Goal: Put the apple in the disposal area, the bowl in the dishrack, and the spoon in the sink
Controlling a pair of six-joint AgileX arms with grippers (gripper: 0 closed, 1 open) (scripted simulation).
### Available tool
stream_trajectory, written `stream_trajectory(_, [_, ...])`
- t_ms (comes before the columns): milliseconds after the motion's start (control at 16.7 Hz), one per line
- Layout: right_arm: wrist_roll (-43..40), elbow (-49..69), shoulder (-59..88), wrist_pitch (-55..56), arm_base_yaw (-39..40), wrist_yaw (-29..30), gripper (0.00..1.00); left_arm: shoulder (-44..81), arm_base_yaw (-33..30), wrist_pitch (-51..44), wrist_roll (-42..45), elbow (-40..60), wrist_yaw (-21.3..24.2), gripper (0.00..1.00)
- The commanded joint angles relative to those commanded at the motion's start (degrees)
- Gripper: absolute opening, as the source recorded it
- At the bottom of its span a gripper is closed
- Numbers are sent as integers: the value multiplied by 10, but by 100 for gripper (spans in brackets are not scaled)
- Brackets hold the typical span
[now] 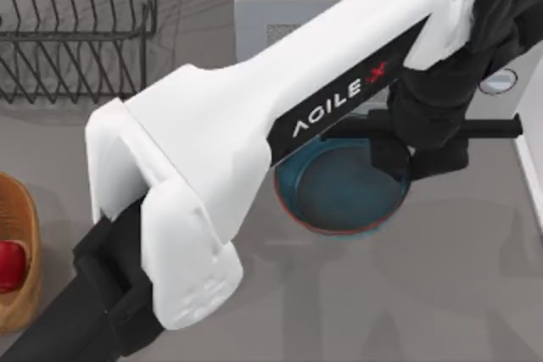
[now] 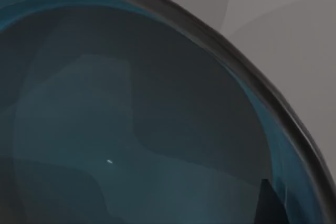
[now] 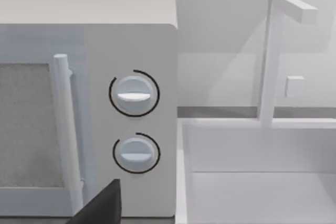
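Bowl [image 1: 344,197]: round, blue-glazed, under left pincer [image 1: 399,154].

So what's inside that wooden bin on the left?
A red apple sits inside the wood-coloured bin at the table's left edge. The picture's edge cuts off the rest of the bin, so anything else in it can't be seen.

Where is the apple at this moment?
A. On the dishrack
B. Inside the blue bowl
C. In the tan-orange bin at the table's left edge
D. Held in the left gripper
C: the red apple lies inside the disposal area at the top view's left edge, well apart from the bowl, which the left gripper is over.
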Motion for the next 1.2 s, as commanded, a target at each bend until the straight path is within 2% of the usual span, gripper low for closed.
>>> stream_trajectory(300, [0,0,0,0,0,0,100,-18,5,6,10,-18,-2,0])
stream_trajectory(600, [0,0,0,0,0,0,100,-136,57,59,82,-158,-6,0])
stream_trajectory(900, [0,0,0,0,0,0,100,-328,181,198,199,-376,8,0])
stream_trajectory(1200, [0,0,0,0,0,0,100,-567,347,410,330,-606,51,0])
